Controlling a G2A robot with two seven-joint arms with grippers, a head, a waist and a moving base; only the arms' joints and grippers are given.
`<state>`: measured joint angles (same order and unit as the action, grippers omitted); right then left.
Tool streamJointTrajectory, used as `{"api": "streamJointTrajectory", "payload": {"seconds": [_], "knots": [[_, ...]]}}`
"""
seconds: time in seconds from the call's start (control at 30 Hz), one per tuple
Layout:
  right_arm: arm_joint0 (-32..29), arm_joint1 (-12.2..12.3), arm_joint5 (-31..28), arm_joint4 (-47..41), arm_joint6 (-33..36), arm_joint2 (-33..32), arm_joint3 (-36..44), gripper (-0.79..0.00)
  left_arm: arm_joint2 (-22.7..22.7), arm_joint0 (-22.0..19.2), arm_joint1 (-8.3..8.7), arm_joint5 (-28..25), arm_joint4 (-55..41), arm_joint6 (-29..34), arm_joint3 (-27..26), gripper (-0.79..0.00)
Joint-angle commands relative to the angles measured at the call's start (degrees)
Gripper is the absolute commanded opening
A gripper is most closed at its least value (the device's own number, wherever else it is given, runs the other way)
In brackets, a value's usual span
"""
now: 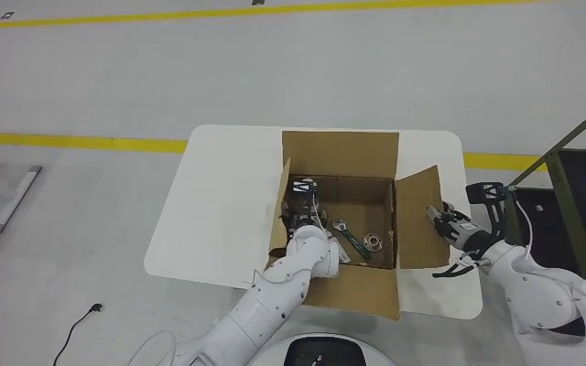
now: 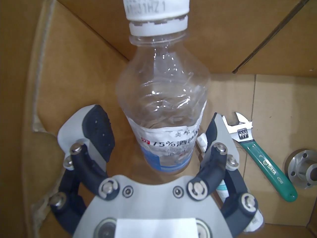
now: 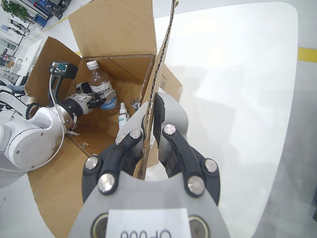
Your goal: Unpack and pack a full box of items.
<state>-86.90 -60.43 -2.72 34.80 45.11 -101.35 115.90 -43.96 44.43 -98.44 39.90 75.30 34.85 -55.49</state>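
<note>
Between the spread fingers point(image 2: 99, 130) of the left gripper point(image 2: 157, 115), inside the box point(image 2: 74, 70), stood the bottle point(image 2: 161, 87), not yet squeezed, while the right gripper point(image 3: 151, 101) pinched the flap point(image 3: 164, 80), so unpacking seemed in hand and the next move probably called for closing on the bottle and lifting it out.

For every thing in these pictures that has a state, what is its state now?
Box: open, flaps unfolded.
Left gripper: open, around the bottle.
Bottle: cap on, inside the box.
Right gripper: shut on a box flap.
Wrench: lying flat on the box floor.
Spray bottle: lying on the box floor.
</note>
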Motion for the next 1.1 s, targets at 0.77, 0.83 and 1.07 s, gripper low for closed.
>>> {"api": "streamJointTrajectory", "payload": {"seconds": [0.77, 0.83, 1.07], "knots": [[1.69, 0.35, 0.74, -0.69, -0.56, 1.97, -1.38, -0.785, -4.95, 1.33, -0.45, -5.2, 3.12, 3.96, -4.5, -0.785], [1.76, 0.37, 0.79, -1.02, -0.61, 2.01, -1.5, -0.785, -5.77, 2.48, 0.06, -6.15, 4.78, 6.5, -7.79, -0.785], [2.08, 0.38, 1.16, -3.32, -1.11, 1.94, -2.16, -0.785, -10.76, 7.92, 2.21, -15.15, 6.72, 16.99, -23.09, -0.785]]}}
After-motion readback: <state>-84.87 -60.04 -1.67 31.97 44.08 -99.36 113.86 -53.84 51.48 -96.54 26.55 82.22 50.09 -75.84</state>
